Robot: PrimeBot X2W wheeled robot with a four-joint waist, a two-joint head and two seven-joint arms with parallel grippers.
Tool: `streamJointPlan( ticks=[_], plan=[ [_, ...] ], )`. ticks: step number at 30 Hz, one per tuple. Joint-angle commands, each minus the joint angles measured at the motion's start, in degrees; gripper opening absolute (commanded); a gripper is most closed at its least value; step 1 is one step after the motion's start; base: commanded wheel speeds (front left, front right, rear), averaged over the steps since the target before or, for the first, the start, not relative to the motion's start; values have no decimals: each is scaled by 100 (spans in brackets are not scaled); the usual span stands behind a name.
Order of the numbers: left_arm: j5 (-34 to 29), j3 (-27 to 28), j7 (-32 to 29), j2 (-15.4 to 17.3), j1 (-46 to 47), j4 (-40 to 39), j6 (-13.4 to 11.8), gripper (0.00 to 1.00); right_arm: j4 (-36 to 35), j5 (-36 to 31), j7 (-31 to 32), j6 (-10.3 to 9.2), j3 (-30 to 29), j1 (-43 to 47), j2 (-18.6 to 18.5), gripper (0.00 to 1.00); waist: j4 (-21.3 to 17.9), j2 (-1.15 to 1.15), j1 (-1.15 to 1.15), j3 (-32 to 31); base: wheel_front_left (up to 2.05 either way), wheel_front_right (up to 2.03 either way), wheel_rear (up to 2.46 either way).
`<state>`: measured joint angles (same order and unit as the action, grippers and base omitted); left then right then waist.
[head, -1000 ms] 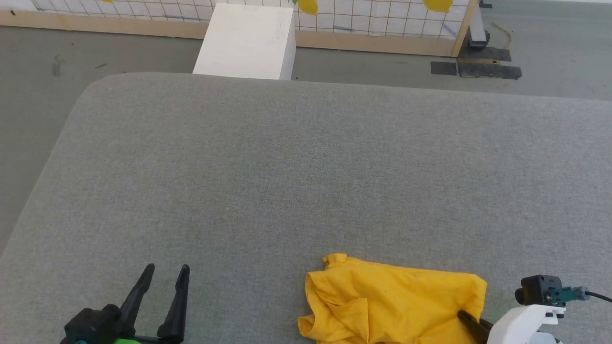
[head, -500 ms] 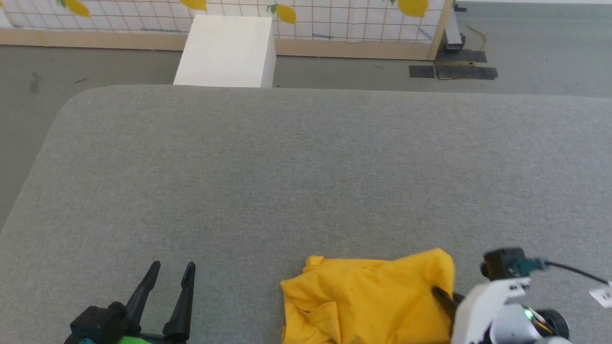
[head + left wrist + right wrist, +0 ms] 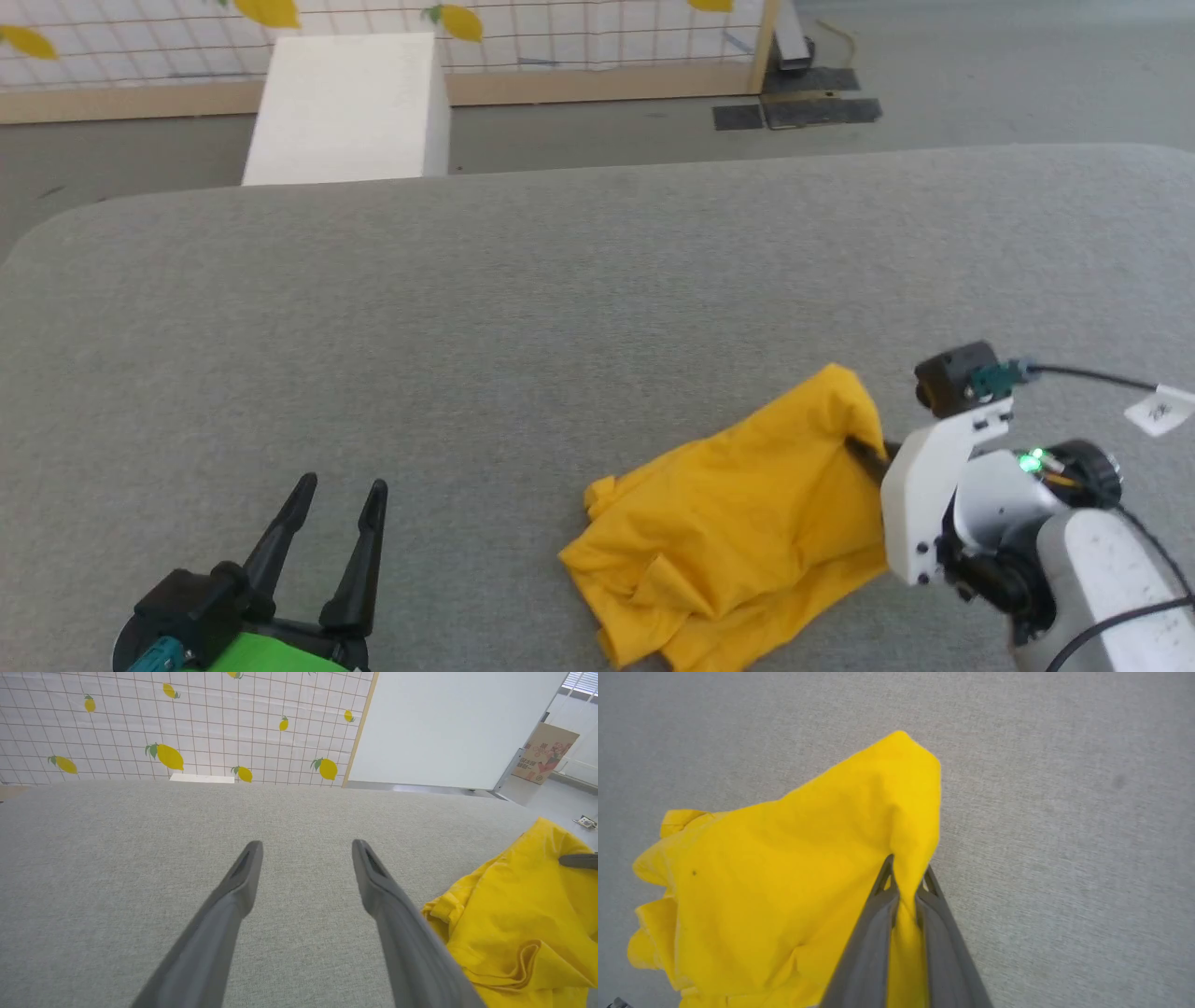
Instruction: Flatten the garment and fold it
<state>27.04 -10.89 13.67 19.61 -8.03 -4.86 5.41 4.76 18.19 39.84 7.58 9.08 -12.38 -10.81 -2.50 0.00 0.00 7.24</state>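
The garment (image 3: 738, 523) is a crumpled mustard-yellow shirt lying near the front right of the grey table (image 3: 523, 308); its print is hidden. My right gripper (image 3: 854, 446) is shut on the garment's right edge and holds that edge raised off the table. In the right wrist view the two fingers pinch a fold of the garment (image 3: 784, 891) at the right gripper (image 3: 906, 872). My left gripper (image 3: 338, 490) stands open at the front left, apart from the cloth. From the left wrist, the left gripper (image 3: 306, 847) is spread over bare table with the garment (image 3: 523, 924) to its right.
A white box (image 3: 345, 107) stands on the floor beyond the table's far edge. Behind it runs a tiled wall with lemon prints (image 3: 163, 723) and a wooden base. Dark mats (image 3: 794, 112) lie on the floor at the far right.
The right gripper has lifted the garment's right edge up and away from me, stretching the cloth. The head camera has turned right. The left gripper has stayed open.
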Motion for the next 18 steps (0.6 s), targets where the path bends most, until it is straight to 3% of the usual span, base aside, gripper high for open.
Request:
streamJointPlan(
  ticks=[1,18],
  plan=[
    [-38,-18,-25,50,114,-49,-5,100,36,0,8,-9,5,-187,-75,0,-214,0,0,48,0,0,0],
    [-176,-122,-169,420,468,-631,45,100,369,-442,45,-9,-82,-1705,-697,0,-1082,0,0,716,0,0,0]
  ],
)
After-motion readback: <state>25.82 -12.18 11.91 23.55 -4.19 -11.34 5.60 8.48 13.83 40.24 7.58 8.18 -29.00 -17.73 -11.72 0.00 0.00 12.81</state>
